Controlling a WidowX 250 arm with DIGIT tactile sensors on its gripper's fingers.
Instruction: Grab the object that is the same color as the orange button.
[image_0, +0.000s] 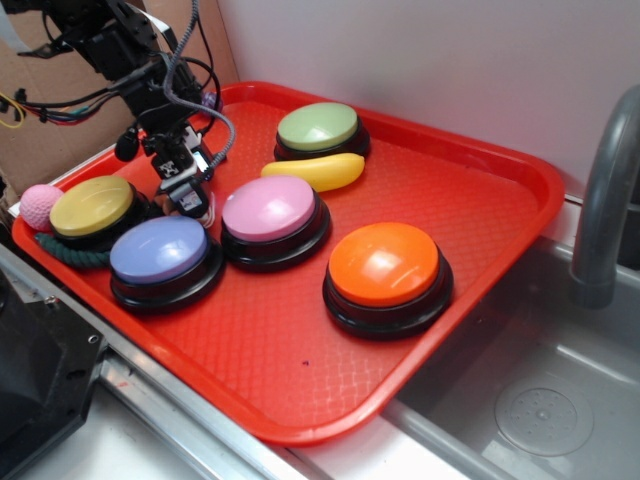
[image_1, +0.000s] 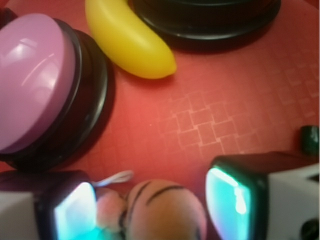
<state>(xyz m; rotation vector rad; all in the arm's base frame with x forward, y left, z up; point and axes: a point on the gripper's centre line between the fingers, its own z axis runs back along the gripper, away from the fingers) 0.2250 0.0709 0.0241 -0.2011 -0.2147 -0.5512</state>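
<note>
The small striped orange plush tiger (image_1: 167, 212) lies on the red tray (image_0: 500, 170), between my gripper's two fingers in the wrist view. My gripper (image_1: 152, 205) is open around it: the left pad (image_1: 75, 212) is against the toy, and the right pad (image_1: 231, 200) stands a little apart from it. In the exterior view my gripper (image_0: 187, 192) points down between the yellow button (image_0: 92, 205) and the pink button (image_0: 268, 208), and the toy is almost hidden beneath it. The orange button (image_0: 385, 263) sits at the tray's front right, well away from the gripper.
A yellow banana (image_0: 315, 170) and a green button (image_0: 318, 127) lie behind the pink button. A blue button (image_0: 160, 250) is just in front of the gripper. A pink ball (image_0: 40, 205) and a dark green rope (image_0: 70, 255) are at the tray's left edge. A sink (image_0: 540, 400) and a faucet (image_0: 605, 200) are on the right.
</note>
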